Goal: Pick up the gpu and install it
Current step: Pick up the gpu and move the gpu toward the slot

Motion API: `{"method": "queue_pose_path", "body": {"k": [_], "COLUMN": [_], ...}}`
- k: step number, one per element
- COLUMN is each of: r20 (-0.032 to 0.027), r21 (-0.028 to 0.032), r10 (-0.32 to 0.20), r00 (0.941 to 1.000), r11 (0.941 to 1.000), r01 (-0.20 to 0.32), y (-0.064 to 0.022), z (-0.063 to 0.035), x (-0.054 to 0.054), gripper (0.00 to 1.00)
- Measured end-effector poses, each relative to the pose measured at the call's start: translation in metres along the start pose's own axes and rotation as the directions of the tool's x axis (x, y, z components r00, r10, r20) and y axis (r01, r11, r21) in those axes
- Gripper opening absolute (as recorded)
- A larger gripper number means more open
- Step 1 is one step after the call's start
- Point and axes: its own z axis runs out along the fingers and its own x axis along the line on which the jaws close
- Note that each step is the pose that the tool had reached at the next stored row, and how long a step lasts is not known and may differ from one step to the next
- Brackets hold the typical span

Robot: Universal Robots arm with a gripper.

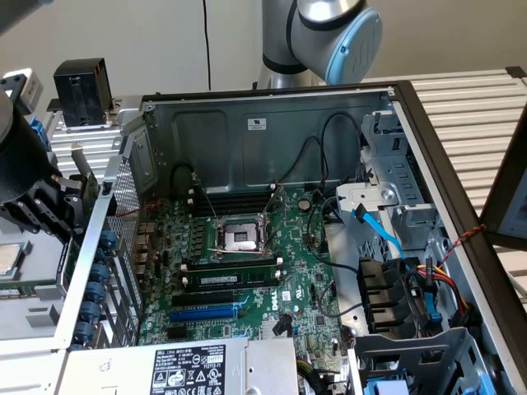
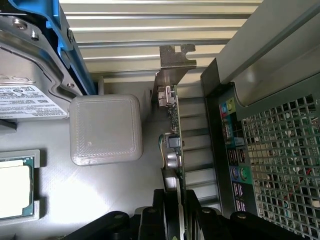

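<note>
Gripper: the gripper (image 2: 181, 202) has its black fingers clamped on one end of the gpu (image 2: 175, 125), which is seen edge-on.
Gpu: outside the open computer case (image 1: 272, 107), at the exterior view's left, just beside the perforated rear panel (image 2: 280, 150). Its silver bracket (image 2: 176, 57) is at the end away from the fingers.
Beside the card: a grey block (image 2: 105, 130) and a processor (image 2: 12, 185).

Bright, even light fills the exterior view. The back wall of the case (image 1: 272, 107) carries a soft sheen, while the motherboard (image 1: 247, 263) sits in duller shade below the walls. At the exterior view's left edge the dark gripper (image 1: 62, 206) is sharp and in focus. In the wrist view the slatted table (image 2: 150, 30) glares pale and the gpu (image 2: 175, 130) reads crisp edge-on. The black jaws nearest the lens look soft, perhaps from closeness.
</note>
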Motion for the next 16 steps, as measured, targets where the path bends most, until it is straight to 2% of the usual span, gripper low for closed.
{"method": "queue_pose_path", "body": {"k": [16], "r20": [0.0000], "r21": [0.0000], "r10": [0.000], "r00": [1.0000], "r11": [1.0000], "r01": [0.000], "y": [0.0000], "z": [0.0000], "x": [0.0000], "gripper": [0.29]}}
